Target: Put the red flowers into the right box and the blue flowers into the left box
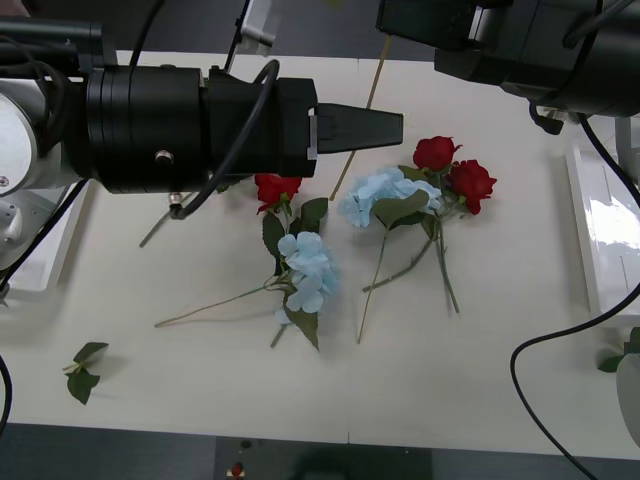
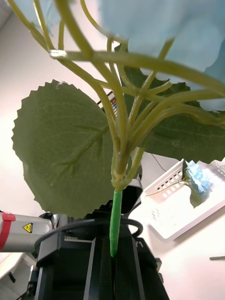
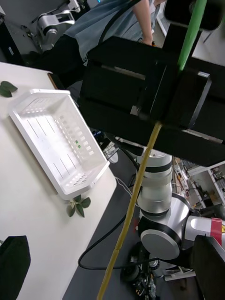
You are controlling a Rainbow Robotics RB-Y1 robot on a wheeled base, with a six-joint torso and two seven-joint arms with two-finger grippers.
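Right gripper (image 2: 112, 255) is clamped on the blue flower (image 2: 154, 28) just under its head, so the long stem (image 1: 352, 150) hangs free, probably for a handover. Left gripper (image 1: 392, 126) has fingers apart on either side of that stem, not closed yet. That fits: the left box (image 2: 164, 211), on the left arm's side, holds one blue flower already. Three red flowers (image 1: 440, 152) and two more blue ones lie on the table (image 1: 480, 380) near the stem's lower end.

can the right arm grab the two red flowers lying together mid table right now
Probably not yet: the right gripper is shut on a blue flower by its stem. The two red flowers lie with heads uncovered, so the way looks free once it lets go.
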